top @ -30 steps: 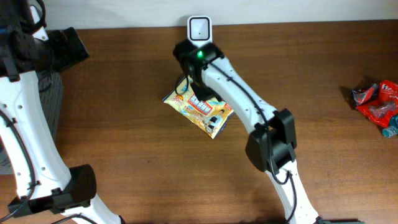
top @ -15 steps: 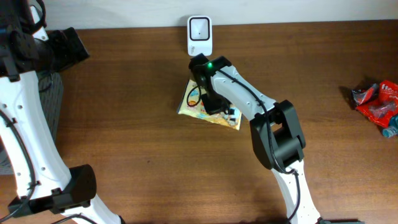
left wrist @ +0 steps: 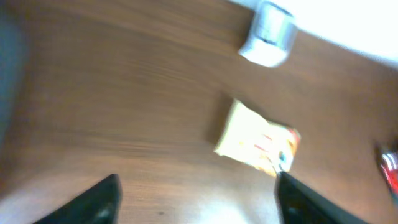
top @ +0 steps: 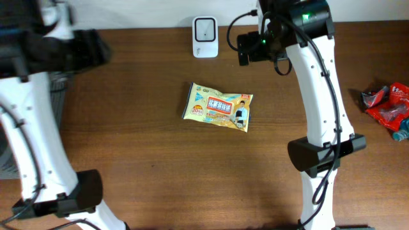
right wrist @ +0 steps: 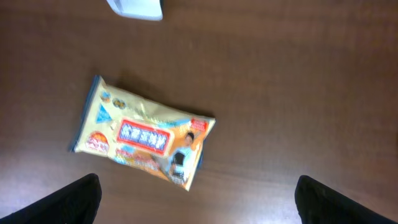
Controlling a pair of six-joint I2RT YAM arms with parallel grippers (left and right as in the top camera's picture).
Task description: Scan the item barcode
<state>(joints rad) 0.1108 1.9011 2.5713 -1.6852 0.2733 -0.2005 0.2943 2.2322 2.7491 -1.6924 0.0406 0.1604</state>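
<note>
Overhead and wrist views, read from the robot's side of the table [top: 147, 166] to its far edge.

Near edge: the bases of the left arm [top: 38, 166] and right arm [top: 319, 160] are cut off by the bottom of the frame.

Middle: the snack packet [top: 218, 107] lies flat on the bare wood, printed face up, touching neither arm. Its print is too small to read, and whether a barcode sits on this face cannot be told.

Above the table: the right gripper [right wrist: 214, 199] hangs at about 1 o'clock from the packet. Only the tips of its dark fingers [right wrist: 74, 199] show, in the two lower corners of its wrist view. The jaws stand wide apart with only the wood between them. The left gripper [left wrist: 199, 202] is at about 10 o'clock from the packet. Its wrist view is blurred, yet both fingers [left wrist: 93, 202] appear well apart at the lower edge, gripping nothing. In the overhead view this arm is smeared and its outline is unclear.

Far edge: the white scanner [top: 205, 29] stands at 12 o'clock from the packet, against the pale wall. In the right wrist view only its lower corner is in frame.

At 3 o'clock, well apart from the packet, red wrappers [top: 386, 105] are partly cropped by the frame edge.
</note>
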